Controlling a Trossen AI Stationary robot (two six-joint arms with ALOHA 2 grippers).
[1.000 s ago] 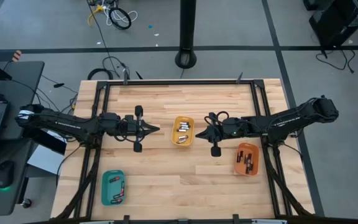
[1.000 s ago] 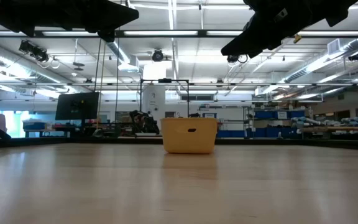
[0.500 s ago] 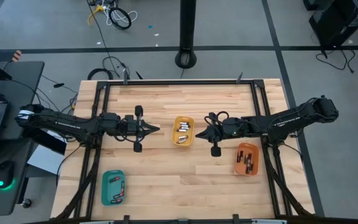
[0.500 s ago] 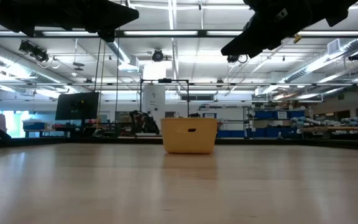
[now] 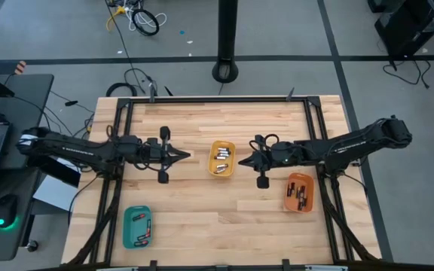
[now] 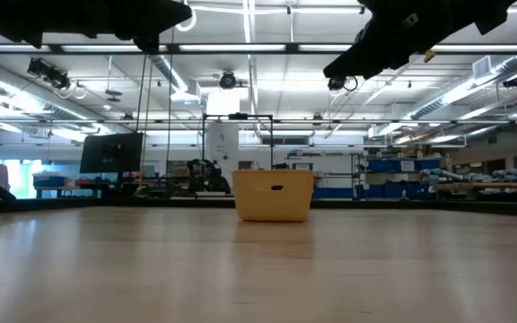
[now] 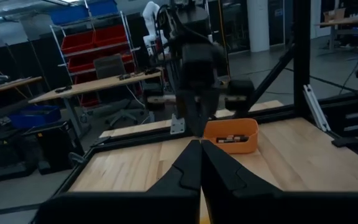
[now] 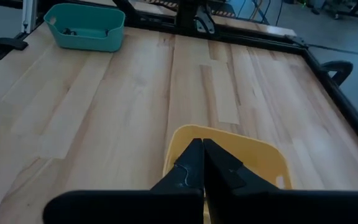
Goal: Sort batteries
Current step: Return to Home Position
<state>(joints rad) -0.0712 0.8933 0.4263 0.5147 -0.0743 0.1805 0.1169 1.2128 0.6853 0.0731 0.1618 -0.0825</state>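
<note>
Batteries (image 5: 221, 160) lying flat in yellow tray (image 5: 211, 150) at mid-desk, more in orange tray (image 5: 287, 203) near right edge and teal tray (image 5: 130, 218) by a left corner; headings too small to tell. Bare plank desk (image 5: 202, 203) all round, black frame (image 5: 217, 98) at edges, lit workshop (image 6: 106, 161) beyond. Left pincer (image 5: 187, 156) and right pincer (image 5: 241, 160) clenched, empty, raised, facing across yellow tray.

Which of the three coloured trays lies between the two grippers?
The yellow tray, mid-table between the left gripper and the right gripper; the teal tray and the orange tray lie off to the sides.
</note>
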